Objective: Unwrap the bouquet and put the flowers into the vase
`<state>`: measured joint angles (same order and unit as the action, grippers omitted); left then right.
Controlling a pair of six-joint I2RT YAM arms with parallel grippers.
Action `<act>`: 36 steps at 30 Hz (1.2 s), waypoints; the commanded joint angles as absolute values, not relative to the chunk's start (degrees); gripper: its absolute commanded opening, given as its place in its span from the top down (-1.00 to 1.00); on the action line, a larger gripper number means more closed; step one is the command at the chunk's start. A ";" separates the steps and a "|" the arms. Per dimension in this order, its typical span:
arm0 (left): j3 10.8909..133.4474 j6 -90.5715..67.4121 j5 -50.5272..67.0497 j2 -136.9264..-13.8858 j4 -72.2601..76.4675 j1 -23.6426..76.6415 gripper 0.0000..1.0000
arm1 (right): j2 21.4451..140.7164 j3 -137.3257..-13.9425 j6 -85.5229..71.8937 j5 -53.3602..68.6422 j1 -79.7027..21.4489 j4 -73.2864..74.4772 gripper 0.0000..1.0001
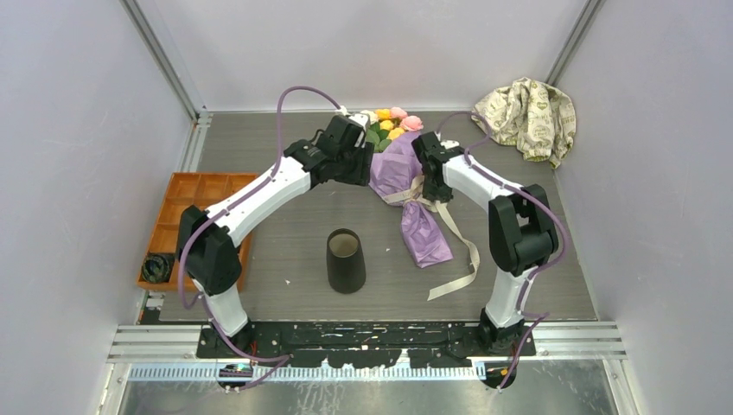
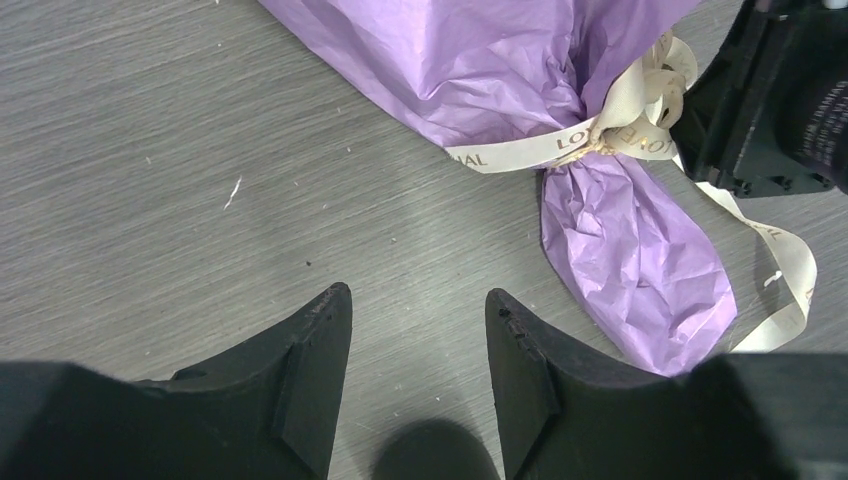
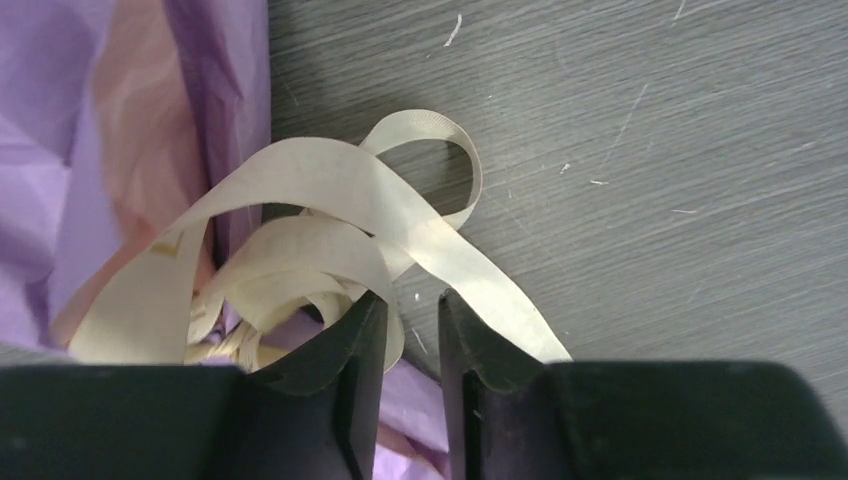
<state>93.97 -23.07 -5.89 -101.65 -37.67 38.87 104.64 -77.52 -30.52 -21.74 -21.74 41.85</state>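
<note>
A: Left gripper [image 2: 418,295]?
B: Half open, holding nothing, low over the table [image 2: 150,150] just left of the bouquet [image 1: 396,169], level with its tied neck. No contact with the purple wrap.
A: Right gripper [image 3: 411,300]?
B: Against the bouquet's right side, at the bow. Nearly pressed together, with a ribbon [image 3: 320,180] loop lying in and behind the narrow gap. Cannot tell whether pinched.
A: And the bouquet?
B: Flat between both grippers, wrapped and tied, flowers [image 1: 389,121] at its far end, ribbon tails trailing from its near right.
A: Vase [image 1: 346,259]?
B: Upright, near and left of the bouquet, well apart.
</note>
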 commanded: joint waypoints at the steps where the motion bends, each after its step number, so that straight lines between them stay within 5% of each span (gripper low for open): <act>1: 95.32 -21.51 -8.15 -99.17 -37.10 39.13 -0.06 | 106.52 -78.12 -31.10 -22.12 -21.49 38.34 0.55; 3: 95.48 -20.65 -8.43 -100.03 -36.43 39.18 -0.06 | 106.88 -79.29 -31.37 -22.99 -21.42 39.28 0.82; 6: 97.01 -19.20 -8.67 -103.43 -36.18 39.11 -0.06 | 104.45 -80.95 -31.01 -24.82 -21.43 41.16 0.96; 23: 96.49 -20.63 -6.97 -105.30 -35.38 39.41 -0.05 | 90.19 -92.54 -29.89 -23.27 -21.46 46.54 0.89; 36: 100.88 -14.31 2.08 -108.46 -33.75 42.08 -0.02 | 89.12 -94.80 -34.67 -41.08 -18.78 49.84 0.88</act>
